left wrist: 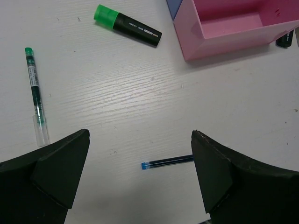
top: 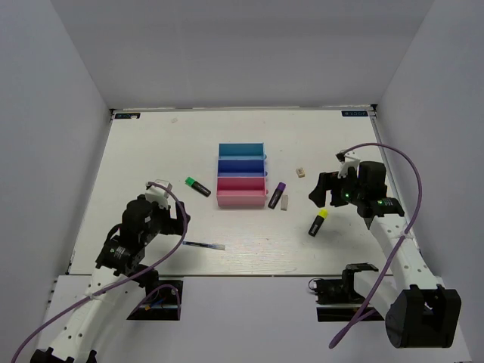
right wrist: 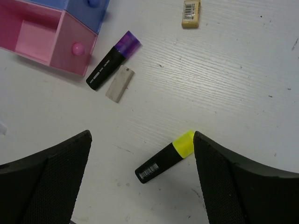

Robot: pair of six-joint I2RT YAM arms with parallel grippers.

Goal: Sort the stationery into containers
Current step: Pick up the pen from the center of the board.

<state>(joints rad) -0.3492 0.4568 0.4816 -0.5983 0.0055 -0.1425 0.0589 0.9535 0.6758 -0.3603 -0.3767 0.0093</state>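
Stationery (top: 199, 186) lies around the bins (top: 240, 200) — left end effector (left wrist: 140, 135), right end effector (right wrist: 142, 134) gape, seemingly empty.

The counter (top: 340, 249) is viewed whole from overhead; the pink bin (left wrist: 205, 46) is shared by both close, downward-facing wrist views.

Lab: white table (top: 151, 144), blank walls (top: 242, 53)
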